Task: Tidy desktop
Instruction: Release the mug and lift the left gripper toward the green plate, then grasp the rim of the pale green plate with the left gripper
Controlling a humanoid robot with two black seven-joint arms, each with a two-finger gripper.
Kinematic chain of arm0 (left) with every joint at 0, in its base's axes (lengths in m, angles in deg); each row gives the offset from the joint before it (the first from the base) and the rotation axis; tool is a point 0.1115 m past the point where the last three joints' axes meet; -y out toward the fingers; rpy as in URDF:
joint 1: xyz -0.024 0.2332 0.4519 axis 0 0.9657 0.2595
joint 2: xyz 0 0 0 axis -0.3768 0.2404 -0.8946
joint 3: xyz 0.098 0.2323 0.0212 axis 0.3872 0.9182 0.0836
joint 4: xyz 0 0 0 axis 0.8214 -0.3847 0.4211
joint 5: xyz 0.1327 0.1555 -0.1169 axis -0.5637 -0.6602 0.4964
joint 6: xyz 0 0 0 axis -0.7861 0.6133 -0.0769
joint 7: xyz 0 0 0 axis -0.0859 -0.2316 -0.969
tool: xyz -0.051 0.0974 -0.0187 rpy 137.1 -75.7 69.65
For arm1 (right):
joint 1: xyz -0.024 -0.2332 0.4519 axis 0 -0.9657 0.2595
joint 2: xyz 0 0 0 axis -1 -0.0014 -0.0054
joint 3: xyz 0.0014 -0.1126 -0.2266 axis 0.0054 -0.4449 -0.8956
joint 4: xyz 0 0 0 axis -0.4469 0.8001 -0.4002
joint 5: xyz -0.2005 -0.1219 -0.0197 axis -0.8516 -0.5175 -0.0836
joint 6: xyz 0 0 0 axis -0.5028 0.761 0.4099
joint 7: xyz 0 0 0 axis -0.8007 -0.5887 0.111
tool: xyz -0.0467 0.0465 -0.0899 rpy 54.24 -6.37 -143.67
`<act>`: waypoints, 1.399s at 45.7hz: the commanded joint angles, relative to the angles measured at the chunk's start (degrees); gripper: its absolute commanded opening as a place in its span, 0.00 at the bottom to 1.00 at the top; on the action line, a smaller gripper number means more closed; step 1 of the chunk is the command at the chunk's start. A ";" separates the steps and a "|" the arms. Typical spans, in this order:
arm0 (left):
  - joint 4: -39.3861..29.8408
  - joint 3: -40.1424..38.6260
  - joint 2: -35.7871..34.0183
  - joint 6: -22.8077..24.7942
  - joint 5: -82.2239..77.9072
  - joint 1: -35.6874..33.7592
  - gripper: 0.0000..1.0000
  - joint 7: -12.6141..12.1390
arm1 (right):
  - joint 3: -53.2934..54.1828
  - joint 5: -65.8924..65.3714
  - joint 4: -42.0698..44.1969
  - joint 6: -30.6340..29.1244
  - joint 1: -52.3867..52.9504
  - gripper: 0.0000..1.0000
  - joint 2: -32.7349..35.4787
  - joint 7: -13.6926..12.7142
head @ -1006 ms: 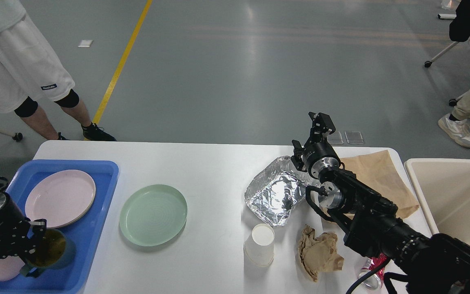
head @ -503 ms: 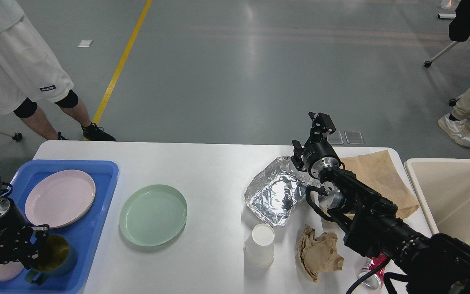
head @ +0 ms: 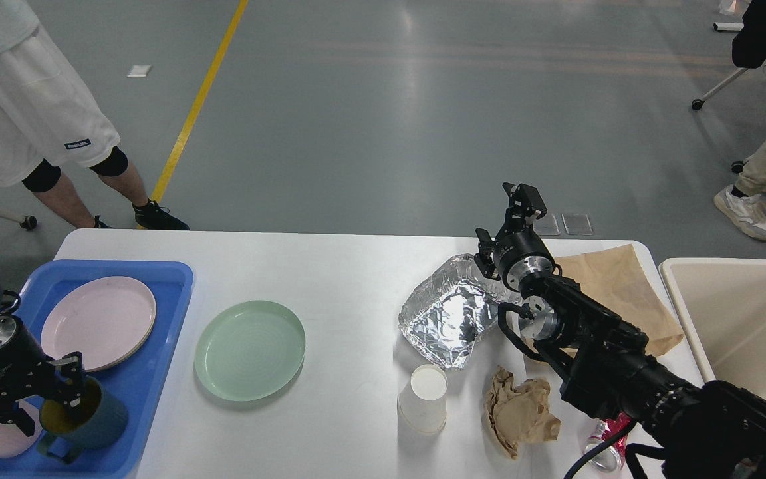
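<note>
The desktop (head: 350,279) is a big white table top. It fills the low part of the view from the head. It is hard, flat and smooth, so things can slide on it. The table stays put. The job is to lift the things off it.

A blue tray (head: 163,346) sits at the left end of the desktop. A pink plate (head: 98,322) lies in it. A teal cup (head: 94,420) stands in the near part of the tray. The left gripper (head: 57,392) is right at the cup's rim. Its jaws are opening to let go of the rim.

Just right of the tray lies a green plate (head: 250,350). It is stiff and could be slippery. It looks best to pinch it at the rim.

More to the right lies a foil pan (head: 449,316). It is light and thin and would dent easily. Near it stands a white paper cup (head: 424,397). It is light and would squash if squeezed hard. Next to the cup is a crumpled paper (head: 521,411), soft and easy to grab anywhere. A brown bag (head: 616,286) lies flat at the far right of the desktop.

The right gripper (head: 512,213) is held up above the far edge of the pan. Its jaws are apart and hold nothing.

A beige bin (head: 742,319) stands just past the right end of the desktop.
</note>
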 commanded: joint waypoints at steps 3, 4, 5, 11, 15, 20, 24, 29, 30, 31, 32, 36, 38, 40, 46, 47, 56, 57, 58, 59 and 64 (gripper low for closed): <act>0.00 0.17 0.08 0.00 0.00 -3.28 0.86 0.12 | 0.00 0.05 0.00 -0.06 0.00 1.00 0.00 0.00; 0.00 0.17 0.08 0.00 0.00 -3.81 0.87 0.12 | 0.00 0.05 0.00 0.03 0.00 1.00 0.00 0.00; 0.00 0.17 0.08 0.00 0.00 -4.42 0.87 0.12 | 0.00 -0.03 0.00 0.03 0.00 1.00 0.00 0.00; 0.00 3.24 2.19 0.00 0.44 -8.90 0.88 0.38 | 0.00 0.05 0.00 0.03 0.00 1.00 0.00 0.00; 0.00 5.71 4.65 0.00 0.88 -11.89 0.89 0.47 | 0.00 -0.03 0.00 0.03 0.00 1.00 0.00 0.00; -0.44 6.85 7.64 0.00 0.88 -15.58 0.89 0.47 | 0.00 -0.03 0.00 0.03 0.00 1.00 0.00 0.00; -0.71 7.12 9.22 0.00 0.88 -18.05 0.90 0.47 | 0.00 0.05 0.00 -0.06 0.00 1.00 0.00 0.00; -0.62 7.03 11.33 0.00 0.97 -18.84 0.90 0.47 | 0.00 0.05 0.00 0.03 0.00 1.00 0.00 0.00; -0.62 6.59 11.86 -0.24 0.97 -18.76 0.90 0.47 | 0.00 0.05 0.00 0.03 0.00 1.00 0.00 0.00; -0.53 6.24 12.38 -0.33 0.97 -18.67 0.91 0.47 | 0.00 -0.03 0.00 0.03 0.00 1.00 0.00 0.00; -0.53 6.15 12.91 -0.42 0.97 -18.49 0.92 0.47 | 0.00 0.05 0.00 0.03 0.00 1.00 0.00 0.00; -0.62 5.98 16.07 -0.42 1.06 -17.44 0.94 0.47 | 0.00 0.05 0.00 0.03 0.00 1.00 0.00 0.00; -0.36 5.89 17.74 -1.47 1.06 -15.78 0.94 0.38 | 0.00 -0.03 0.00 0.03 0.00 1.00 0.00 0.00; -0.18 5.89 19.06 -2.52 1.15 -14.28 0.94 0.38 | 0.00 0.05 0.00 0.03 0.00 1.00 0.00 0.00; -0.09 5.10 21.70 -11.04 1.24 -10.41 0.94 -0.14 | 0.00 0.05 0.00 0.03 0.00 1.00 0.00 0.00; -0.09 4.75 21.97 -12.62 1.24 -9.62 0.94 -0.32 | 0.00 -0.03 0.00 0.03 0.00 1.00 0.00 0.00; 0.00 1.58 22.58 -20.72 1.15 -5.05 0.94 -0.93 | 0.00 -0.03 0.00 0.03 0.00 1.00 0.00 0.00; 0.00 1.41 22.67 -20.63 1.15 -4.87 0.95 -0.94 | 0.00 0.05 0.00 0.03 0.00 1.00 0.00 0.00; 0.08 1.32 22.67 -20.63 1.15 -4.78 0.95 -0.94 | 0.00 -0.03 0.00 0.03 0.00 1.00 0.00 0.00; 0.08 1.23 22.76 -20.72 1.06 -4.78 0.95 -1.02 | 0.00 0.05 0.00 0.03 0.00 1.00 0.00 0.00; 0.08 1.32 24.51 -21.07 0.62 -3.03 0.95 -1.02 | 0.00 -0.03 0.00 0.03 0.00 1.00 0.00 0.00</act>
